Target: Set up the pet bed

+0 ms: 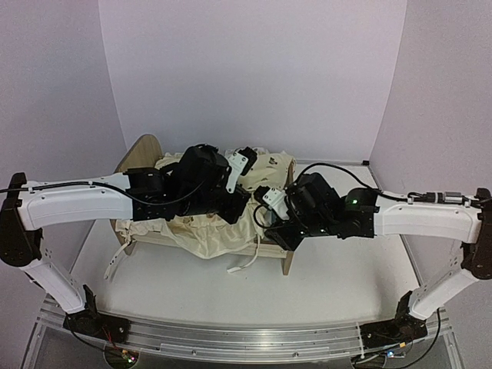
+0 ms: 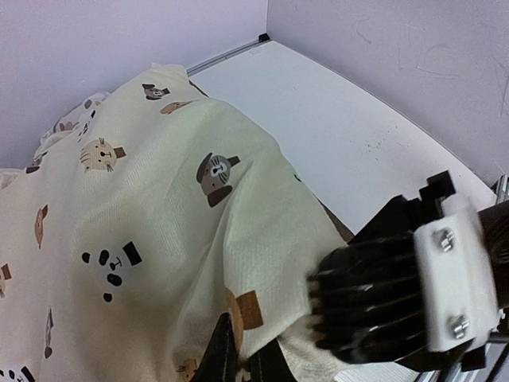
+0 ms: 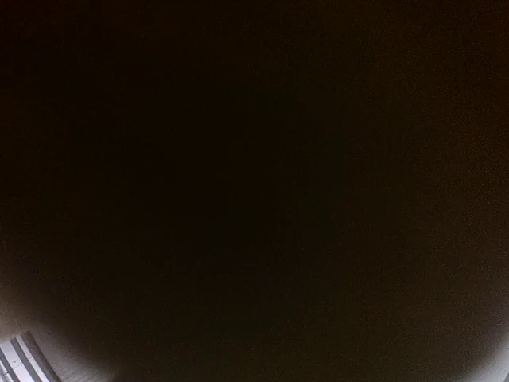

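The small light-wood pet bed with its arched headboard sits mid-bench on the white bench. Its long axis runs from the left side toward the right, with the headboard at the left end and the low footboard angled slightly toward the near edge. A cream, animal-print fabric cushion lies rumpled over most of the frame and spills over its near rail.

Both arms reach in over the bed from opposite sides. The left end effector is over the bed's middle. In its wrist view the dark fingers sit close together with a fold of the cushion between them, so I judge it clenched on the fabric. The right end effector is down at the footboard end, nearer that end than its partner. Its wrist view is almost wholly black, so I cannot tell whether it is clenched or released.

The bed lies directly beneath both, so spreading the cushion along that long axis is probably the coming move. The bench top looks smooth and matt. Plain pale walls close off its far, left and right edges.
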### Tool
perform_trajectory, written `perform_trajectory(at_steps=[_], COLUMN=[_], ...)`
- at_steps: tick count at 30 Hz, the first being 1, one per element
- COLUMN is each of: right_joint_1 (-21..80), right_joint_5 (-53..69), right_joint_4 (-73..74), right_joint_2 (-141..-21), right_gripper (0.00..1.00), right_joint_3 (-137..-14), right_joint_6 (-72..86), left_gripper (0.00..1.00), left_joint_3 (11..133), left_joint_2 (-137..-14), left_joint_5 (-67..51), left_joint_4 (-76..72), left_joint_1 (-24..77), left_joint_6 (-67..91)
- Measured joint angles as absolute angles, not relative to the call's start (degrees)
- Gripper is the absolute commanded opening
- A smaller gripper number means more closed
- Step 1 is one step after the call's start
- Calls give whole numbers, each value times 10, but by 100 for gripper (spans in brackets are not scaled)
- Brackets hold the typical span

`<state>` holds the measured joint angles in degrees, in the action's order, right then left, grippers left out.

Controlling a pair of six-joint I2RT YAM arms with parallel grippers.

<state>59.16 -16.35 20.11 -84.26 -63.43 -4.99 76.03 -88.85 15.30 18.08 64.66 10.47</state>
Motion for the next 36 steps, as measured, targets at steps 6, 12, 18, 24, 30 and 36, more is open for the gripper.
perform_trajectory(at_steps=[6, 12, 18, 24, 30, 36], right_joint_1=[592, 592, 593, 555, 477, 461], right_joint_5=[-170, -185, -208, -230, -173, -104], right_joint_4=[199, 200, 227, 265, 283, 314], right_joint_2=[-879, -885, -877, -876, -941, -1021], right_gripper=[11, 0, 0, 0, 0, 0], right_joint_3=[-642, -660, -693, -754, -799, -852], right_joint_6=[-56, -48, 15, 85, 144, 179], left_gripper=[4, 4, 4, 4, 4, 5], left_joint_3=[758, 756, 756, 756, 755, 746], left_joint_2=[-888, -878, -865, -861, -863, -870], left_joint_5=[161, 169, 173, 173, 166, 166], left_joint_4=[182, 182, 182, 180, 164, 166], left_joint_1=[645, 644, 644, 644, 645, 642], left_joint_6=[104, 103, 103, 103, 101, 100])
